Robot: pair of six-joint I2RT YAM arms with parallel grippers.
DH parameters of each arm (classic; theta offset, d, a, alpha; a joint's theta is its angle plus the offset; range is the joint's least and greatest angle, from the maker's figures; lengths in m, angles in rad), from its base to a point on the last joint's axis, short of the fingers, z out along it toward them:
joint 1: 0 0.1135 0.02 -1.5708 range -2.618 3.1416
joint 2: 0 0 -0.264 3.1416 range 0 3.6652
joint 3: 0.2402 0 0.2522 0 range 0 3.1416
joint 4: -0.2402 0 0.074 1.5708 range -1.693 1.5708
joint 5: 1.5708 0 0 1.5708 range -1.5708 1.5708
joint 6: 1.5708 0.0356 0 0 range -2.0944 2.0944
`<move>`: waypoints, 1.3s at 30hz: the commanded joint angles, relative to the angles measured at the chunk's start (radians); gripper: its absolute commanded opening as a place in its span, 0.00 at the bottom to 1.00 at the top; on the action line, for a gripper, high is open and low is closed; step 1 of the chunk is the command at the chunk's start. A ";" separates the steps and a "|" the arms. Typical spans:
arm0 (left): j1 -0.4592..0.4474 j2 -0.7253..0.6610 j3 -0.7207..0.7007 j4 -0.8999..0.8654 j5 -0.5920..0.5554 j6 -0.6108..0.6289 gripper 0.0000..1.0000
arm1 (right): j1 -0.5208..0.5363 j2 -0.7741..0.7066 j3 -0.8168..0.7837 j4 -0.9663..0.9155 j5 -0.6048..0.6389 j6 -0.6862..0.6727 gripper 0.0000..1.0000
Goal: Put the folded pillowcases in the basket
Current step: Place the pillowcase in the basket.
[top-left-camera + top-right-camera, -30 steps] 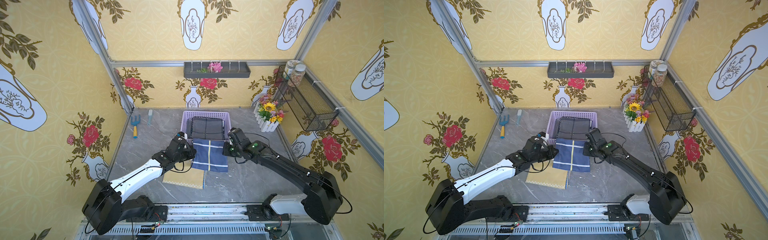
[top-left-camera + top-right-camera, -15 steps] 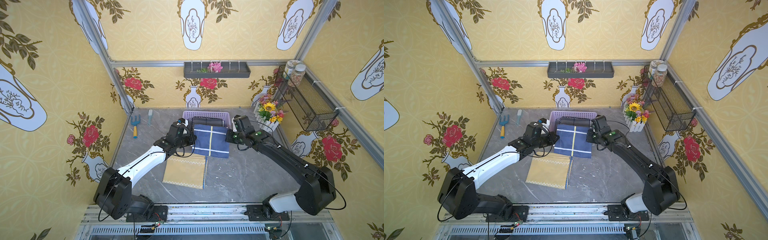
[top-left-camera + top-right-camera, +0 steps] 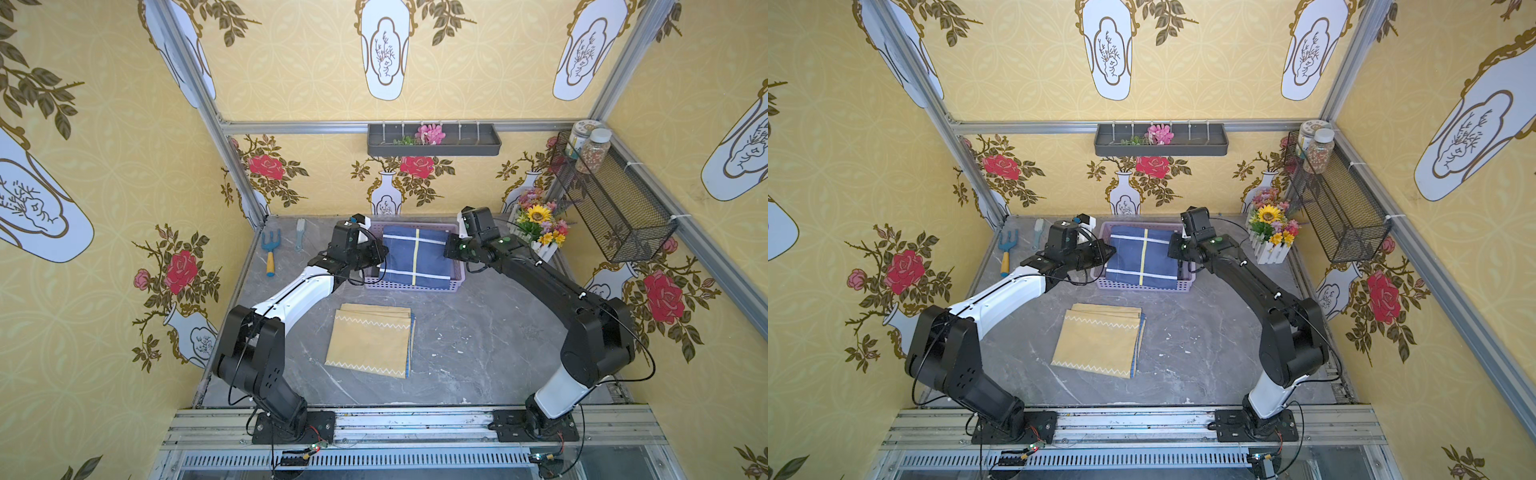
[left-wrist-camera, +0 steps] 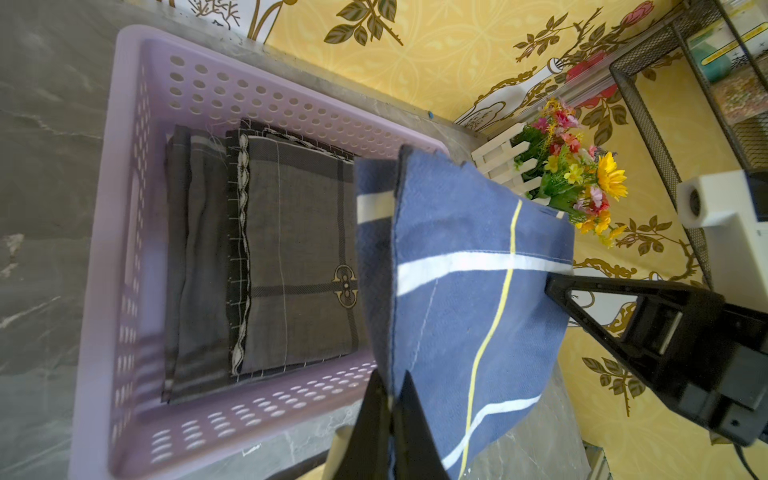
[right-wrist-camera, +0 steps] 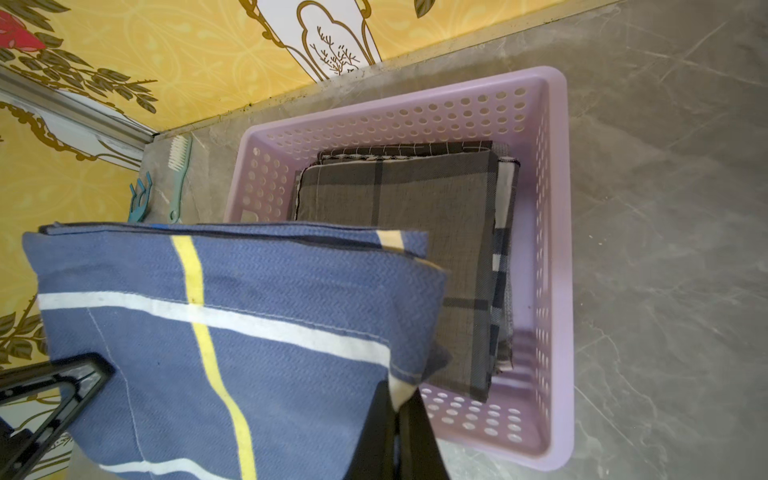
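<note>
Pillowcase [image 3: 415, 259], blue with white and yellow stripes, is stretched over the lilac basket [image 3: 411, 286] in both top views, left gripper [image 3: 376, 261] and right gripper [image 3: 451, 249] at opposite edges. A yellow folded cloth [image 3: 372, 338] lies well apart. Left wrist view: jaws pinched tight on the blue hem, grey plaid cloth [image 4: 291, 257] lying in the basket underneath. Right wrist view: jaws clamped on the other edge, fabric apparently hanging clear of the plaid, though the gap is hard to judge.

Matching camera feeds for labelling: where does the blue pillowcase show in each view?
Top view: blue pillowcase at centre back, over the lilac basket.
Top view: same spot.
Left wrist: pillowcase in foreground, partly hiding basket.
Right wrist: likewise.
Shared landmark: the lilac basket.
</note>
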 commanded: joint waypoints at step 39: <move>0.094 0.309 0.189 0.080 0.126 -0.008 1.00 | -0.071 0.282 0.196 0.086 -0.131 0.008 0.58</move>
